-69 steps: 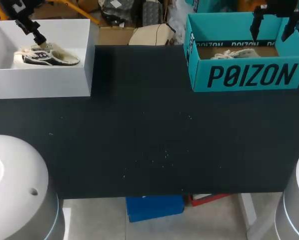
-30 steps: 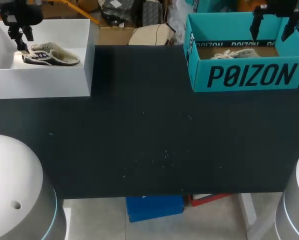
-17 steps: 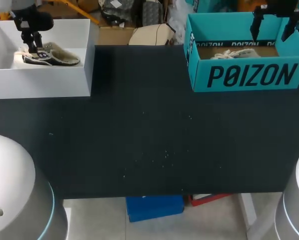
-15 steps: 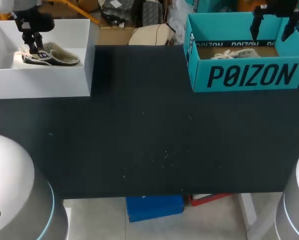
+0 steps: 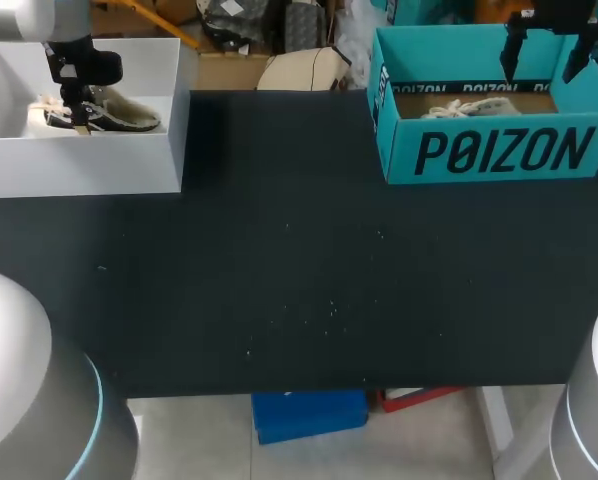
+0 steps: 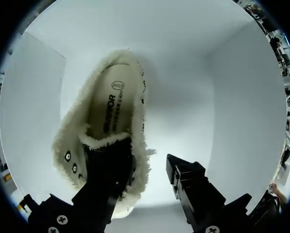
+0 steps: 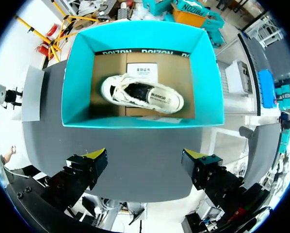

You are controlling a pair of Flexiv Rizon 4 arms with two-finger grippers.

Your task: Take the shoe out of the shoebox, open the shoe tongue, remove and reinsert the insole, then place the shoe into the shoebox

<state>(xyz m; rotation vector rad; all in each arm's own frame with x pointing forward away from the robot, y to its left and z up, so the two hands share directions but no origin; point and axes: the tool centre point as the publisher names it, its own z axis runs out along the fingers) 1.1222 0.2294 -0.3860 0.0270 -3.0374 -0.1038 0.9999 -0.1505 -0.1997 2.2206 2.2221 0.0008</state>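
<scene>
A fleece-lined shoe (image 5: pixel 119 115) (image 6: pixel 111 111) lies in the white box (image 5: pixel 89 165) at the table's far left. My left gripper (image 5: pixel 79 108) (image 6: pixel 144 162) reaches down into this box. One finger sits inside the shoe by its tongue, the other outside the side wall with a gap, so it is open. A second, white shoe (image 5: pixel 469 105) (image 7: pixel 142 94) lies in the teal shoebox (image 5: pixel 499 150) (image 7: pixel 140 121) at the far right. My right gripper (image 5: pixel 546 55) (image 7: pixel 145 158) hangs wide open and empty above that box.
The black tabletop (image 5: pixel 299 260) stretches between the two boxes. The walls of both boxes stand well above the shoes inside them.
My left gripper has shifted right over the shoe and dropped into its opening, with the fingers drawing closer together. The right arm has not moved.
</scene>
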